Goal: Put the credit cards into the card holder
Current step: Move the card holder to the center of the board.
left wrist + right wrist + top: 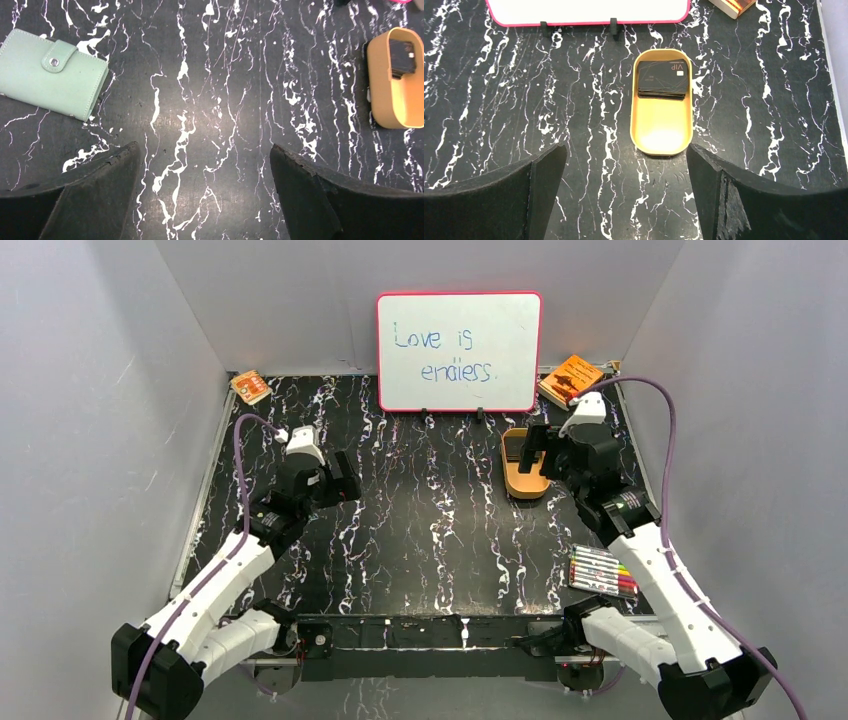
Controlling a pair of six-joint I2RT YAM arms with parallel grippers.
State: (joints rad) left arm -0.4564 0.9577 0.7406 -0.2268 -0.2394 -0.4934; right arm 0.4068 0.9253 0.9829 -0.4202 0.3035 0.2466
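Observation:
The credit cards (pixel 662 80) are a stack of dark cards, the top one marked VIP, lying at the far end of a tan oval tray (pixel 661 131). My right gripper (pixel 626 146) hangs open just short of the tray's near end, nothing between its fingers. The card holder (pixel 50 75), a pale green sleeve with a snap tab closed, lies flat on the black marbled table, far left in the left wrist view. My left gripper (pixel 203 147) is open over bare table, right of the holder. The cards (pixel 402 57) and tray (pixel 395 102) show at that view's right edge. The top view hides the holder.
A pink-framed whiteboard (pixel 459 350) stands at the back centre. Orange booklets lie at the back left (pixel 250 387) and back right (pixel 570 380). A pack of markers (pixel 603 572) lies front right, beside the right arm. Grey walls close in both sides.

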